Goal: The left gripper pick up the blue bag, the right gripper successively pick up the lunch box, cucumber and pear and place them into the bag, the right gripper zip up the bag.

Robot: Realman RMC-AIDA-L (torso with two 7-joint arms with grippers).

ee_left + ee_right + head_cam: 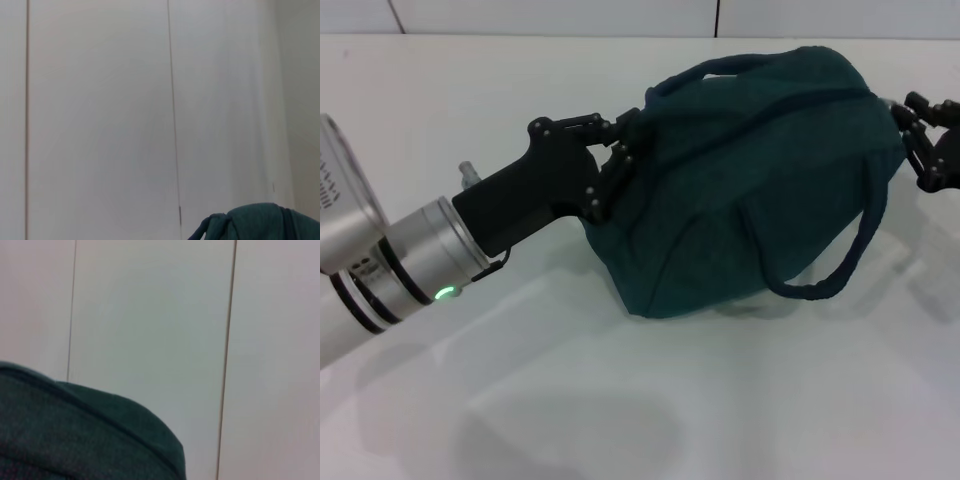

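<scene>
The blue bag (pixel 760 190) is a bulging dark teal fabric bag in the middle of the head view. It leans to the right, and one loop handle (pixel 840 265) hangs down its front. My left gripper (pixel 623 150) is shut on the fabric at the bag's left end, by the base of the other handle. My right gripper (pixel 920 130) is against the bag's right end, at the end of the top seam. The left wrist view catches a corner of the bag (pixel 255 222), and the right wrist view its rounded top (pixel 75 435). The lunch box, cucumber and pear are out of view.
The bag rests on a white table (pixel 620 400) with bare surface in front of and left of it. A white panelled wall (pixel 550 15) runs along the table's far edge and fills both wrist views.
</scene>
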